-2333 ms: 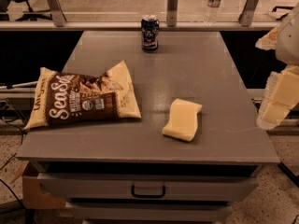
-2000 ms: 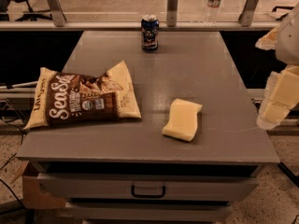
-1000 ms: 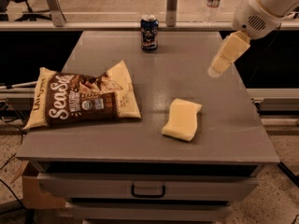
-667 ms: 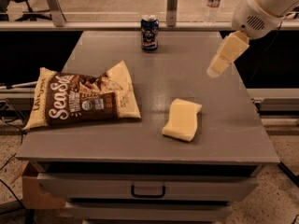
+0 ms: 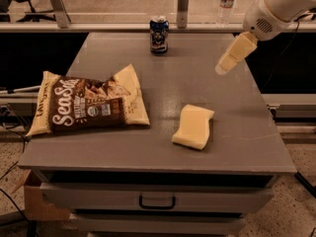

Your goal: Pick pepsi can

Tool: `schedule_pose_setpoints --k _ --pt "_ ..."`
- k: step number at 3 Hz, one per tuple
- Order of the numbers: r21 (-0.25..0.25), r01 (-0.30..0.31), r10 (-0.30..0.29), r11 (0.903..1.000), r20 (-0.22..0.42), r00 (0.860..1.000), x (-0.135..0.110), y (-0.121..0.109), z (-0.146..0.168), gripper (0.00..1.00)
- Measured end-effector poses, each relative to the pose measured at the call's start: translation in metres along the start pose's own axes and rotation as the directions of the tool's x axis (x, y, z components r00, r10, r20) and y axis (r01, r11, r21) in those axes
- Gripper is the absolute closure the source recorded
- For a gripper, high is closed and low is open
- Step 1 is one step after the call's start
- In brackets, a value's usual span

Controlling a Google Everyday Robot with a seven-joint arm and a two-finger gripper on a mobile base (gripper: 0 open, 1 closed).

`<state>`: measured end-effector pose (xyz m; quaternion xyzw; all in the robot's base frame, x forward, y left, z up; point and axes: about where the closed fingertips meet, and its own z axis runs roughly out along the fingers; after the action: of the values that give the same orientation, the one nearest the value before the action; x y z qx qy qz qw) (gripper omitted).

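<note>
Because the white robot arm [image 5: 276, 6] runs out past the upper right corner of the frame, only its rounded last segment shows. The cream-coloured gripper [image 5: 224, 64] at its end reads as a single pale block slanting down and to the left; whether it is apart or together cannot be told. It hangs over the upper right part of the flat grey tabletop [image 5: 247, 132]. The small dark blue pepsi can [image 5: 159, 35] with its silver top stands upright near the table's far edge, at the upper centre of the frame. It is to the left of the gripper and a little higher in the picture, well apart from it, with bare tabletop between them. The print on the can is too blurred to read. A clear plastic water bottle [image 5: 226, 4] stands beyond the table at the upper right, its base hidden by a rail. A brown and cream crinkled snack bag [image 5: 89, 105] lies at the left, and a yellow rectangular sponge [image 5: 193, 126] lies at the lower centre. A brown cardboard box [image 5: 42, 206] at the lower left is mostly hidden by the table.
</note>
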<state>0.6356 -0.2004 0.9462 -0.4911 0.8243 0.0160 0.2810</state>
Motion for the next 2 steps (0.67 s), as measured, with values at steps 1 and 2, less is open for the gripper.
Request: schedule_pose_setpoints --k 1,2 --pt "0.035 -0.045 0.043 0.9984 0.048 0.998 -0.011 -0.036 0.02 0.0" --pt "0.071 -0.088 0.081 0.9936 0.103 0.991 -0.032 -0.066 0.036 0.0"
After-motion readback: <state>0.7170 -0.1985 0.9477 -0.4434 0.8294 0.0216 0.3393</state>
